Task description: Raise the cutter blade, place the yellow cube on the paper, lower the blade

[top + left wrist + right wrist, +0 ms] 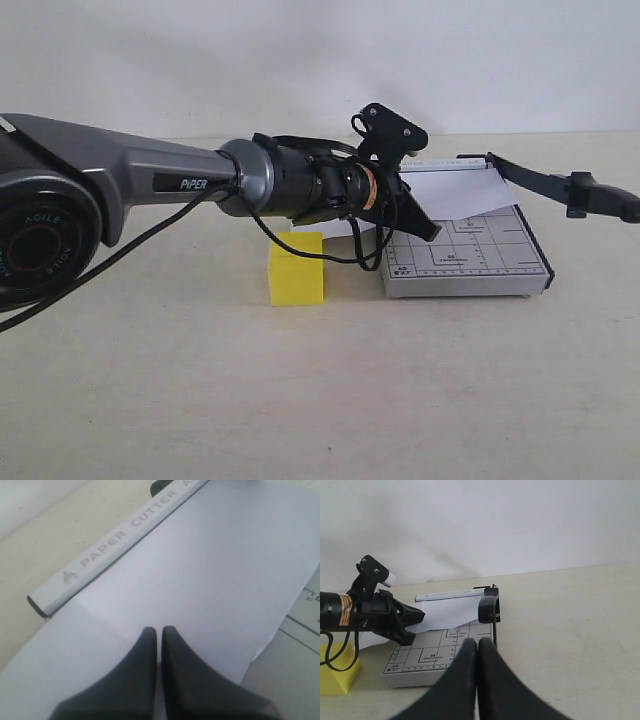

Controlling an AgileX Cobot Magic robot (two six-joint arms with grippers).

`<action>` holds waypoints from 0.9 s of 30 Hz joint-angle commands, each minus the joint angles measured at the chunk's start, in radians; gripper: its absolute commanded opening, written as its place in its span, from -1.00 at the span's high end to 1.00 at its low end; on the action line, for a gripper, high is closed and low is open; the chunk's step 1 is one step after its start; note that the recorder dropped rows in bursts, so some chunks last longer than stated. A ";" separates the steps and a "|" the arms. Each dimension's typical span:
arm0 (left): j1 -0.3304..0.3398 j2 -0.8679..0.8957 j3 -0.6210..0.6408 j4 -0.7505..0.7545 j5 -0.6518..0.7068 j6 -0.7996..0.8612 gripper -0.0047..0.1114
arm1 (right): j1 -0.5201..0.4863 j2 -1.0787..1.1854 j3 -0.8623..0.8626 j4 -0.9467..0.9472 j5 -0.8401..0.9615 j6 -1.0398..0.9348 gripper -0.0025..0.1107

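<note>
The cutter blade (530, 177) stands raised off the grey gridded trimmer base (480, 262), slanting out to the right. Its thick handle end (489, 607) faces my right gripper (477, 642), which is shut and empty. The white paper (455, 192) lies across the back of the base. My left gripper (430, 228) is shut with nothing in it. It points down over the paper (200, 570), close to it (156, 630); contact cannot be told. The yellow cube (297, 268) sits on the table left of the base, below the left arm (337, 672).
A white guide bar marked PAPER CUTTER (125, 534) runs along the base's far edge. The left arm's black cable (345, 255) hangs in a loop between cube and base. A white wall (320, 60) closes off the back of the beige table (320, 400).
</note>
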 commanded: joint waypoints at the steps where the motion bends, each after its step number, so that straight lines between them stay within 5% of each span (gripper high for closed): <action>1: 0.004 0.003 -0.003 0.005 -0.017 -0.015 0.84 | -0.001 -0.004 0.002 -0.006 -0.004 -0.009 0.96; 27: -0.061 0.036 -0.003 0.005 -0.074 -0.015 0.84 | -0.001 -0.004 0.002 -0.007 -0.004 -0.035 0.96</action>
